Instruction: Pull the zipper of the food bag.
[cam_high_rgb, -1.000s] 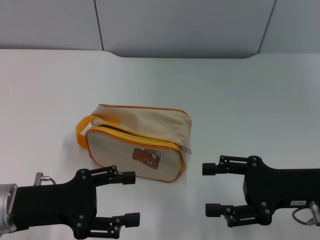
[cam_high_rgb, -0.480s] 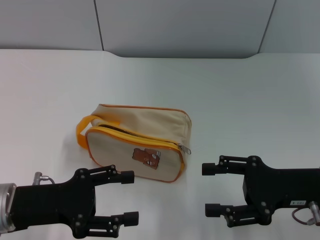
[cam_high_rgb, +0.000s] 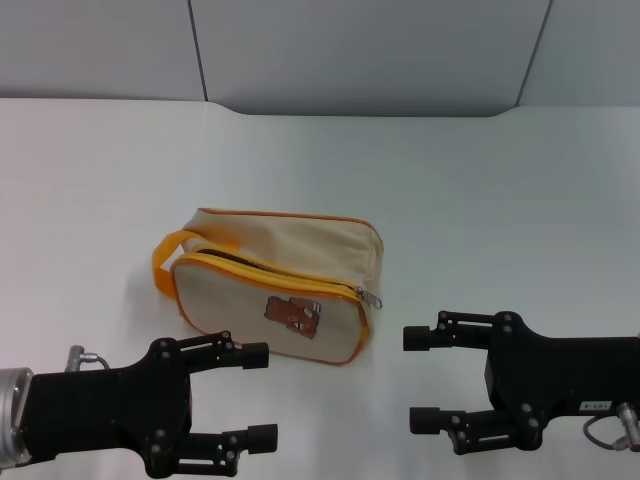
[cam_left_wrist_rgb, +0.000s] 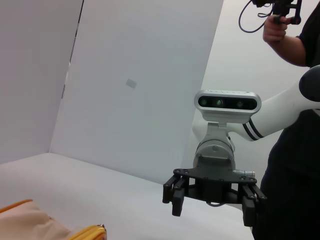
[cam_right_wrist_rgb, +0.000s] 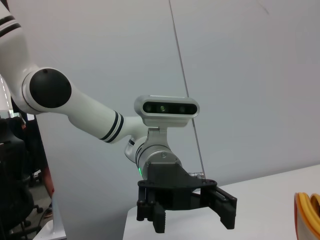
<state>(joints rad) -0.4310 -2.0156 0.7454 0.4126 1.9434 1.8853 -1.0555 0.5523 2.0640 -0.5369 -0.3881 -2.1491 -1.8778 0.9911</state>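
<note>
The food bag (cam_high_rgb: 270, 290) is a beige canvas pouch with orange-yellow piping and a brown bear picture, lying on the white table (cam_high_rgb: 480, 200) left of centre. Its orange loop handle (cam_high_rgb: 175, 250) is at its left end. The zipper (cam_high_rgb: 372, 298), a small silver pull tab, hangs at the bag's right front corner. My left gripper (cam_high_rgb: 260, 395) is open, just in front of the bag's front face. My right gripper (cam_high_rgb: 417, 380) is open, to the right of the bag and a little in front of the pull tab. A corner of the bag shows in the left wrist view (cam_left_wrist_rgb: 35, 227).
The table's far edge meets grey wall panels (cam_high_rgb: 350, 50). The left wrist view shows my right gripper (cam_left_wrist_rgb: 215, 200) and a person (cam_left_wrist_rgb: 295, 30) standing behind the robot. The right wrist view shows my left gripper (cam_right_wrist_rgb: 187, 212).
</note>
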